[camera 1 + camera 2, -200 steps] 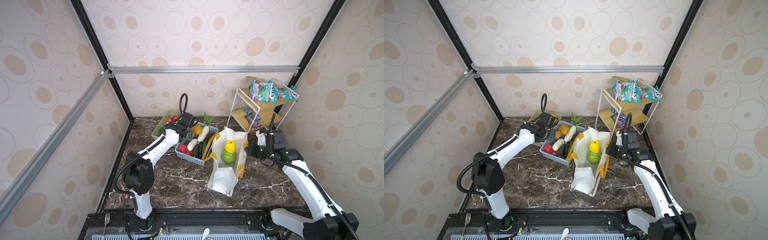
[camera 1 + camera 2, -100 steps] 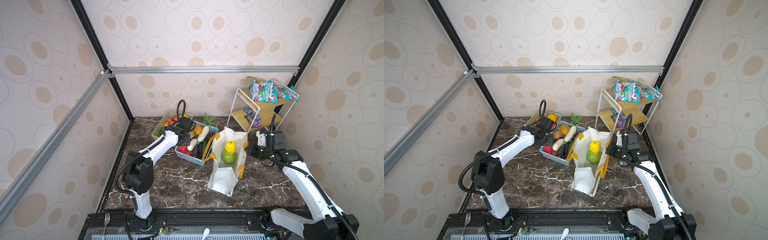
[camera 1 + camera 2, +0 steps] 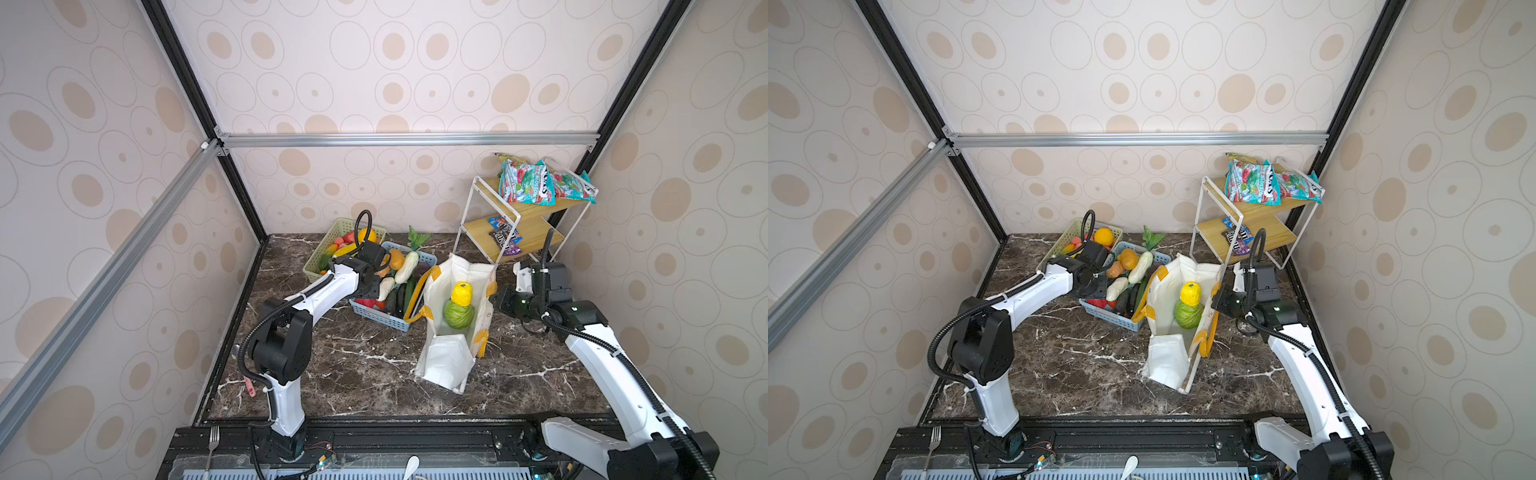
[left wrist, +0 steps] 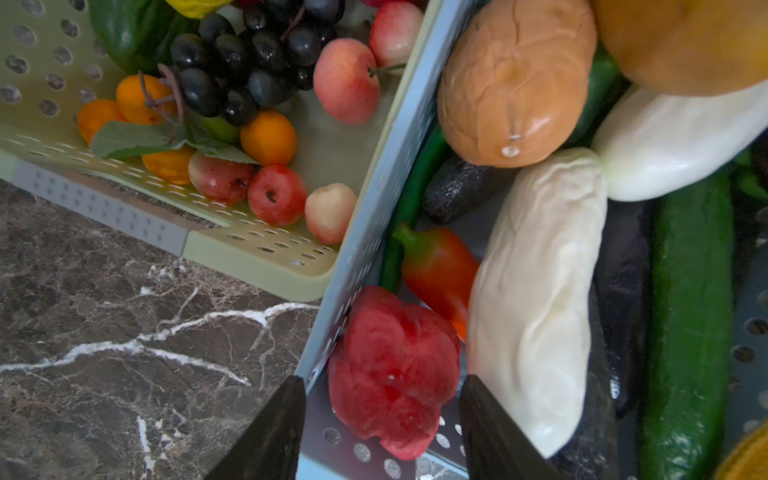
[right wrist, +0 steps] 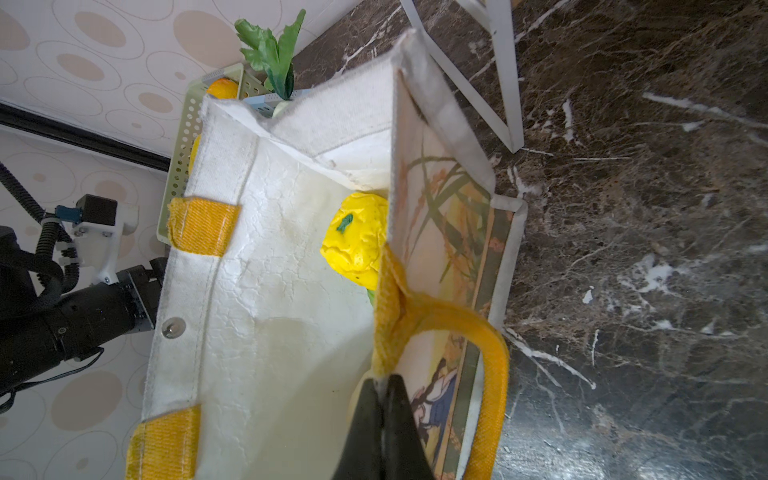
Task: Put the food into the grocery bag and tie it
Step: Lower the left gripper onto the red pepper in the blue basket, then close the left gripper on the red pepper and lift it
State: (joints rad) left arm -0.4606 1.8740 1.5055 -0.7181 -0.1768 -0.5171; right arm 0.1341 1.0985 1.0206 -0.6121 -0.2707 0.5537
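Lowered into light blue basket [image 3: 378, 318] since a second ago: left gripper [image 4: 381, 384], jaws narrower yet spread astride red pepper [image 4: 395, 353]. Alongside: white radish [image 3: 406, 266], cucumber [image 4: 690, 316], tan roll [image 4: 511, 83]. Pale green basket [image 3: 322, 249]: grapes [image 4: 249, 62], small apples [image 4: 345, 79], oranges [image 4: 268, 137]. Grocery bag [image 3: 446, 361], standing open on tabletop [image 3: 365, 365] beside blue basket: yellow knobbly fruit [image 3: 461, 293] against green cabbage [image 3: 458, 316]. Right gripper [image 5: 384, 386]: pressed together, pinching bag rim by yellow handle [image 5: 494, 374].

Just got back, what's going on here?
The right gripper is shut on the rim of the tall white fabric grocery bag, holding it open. A yellow knobbly fruit and a round green cabbage lie inside. The left gripper hangs open at the light blue plastic basket, jaws either side of a red toy pepper, not yet gripping.
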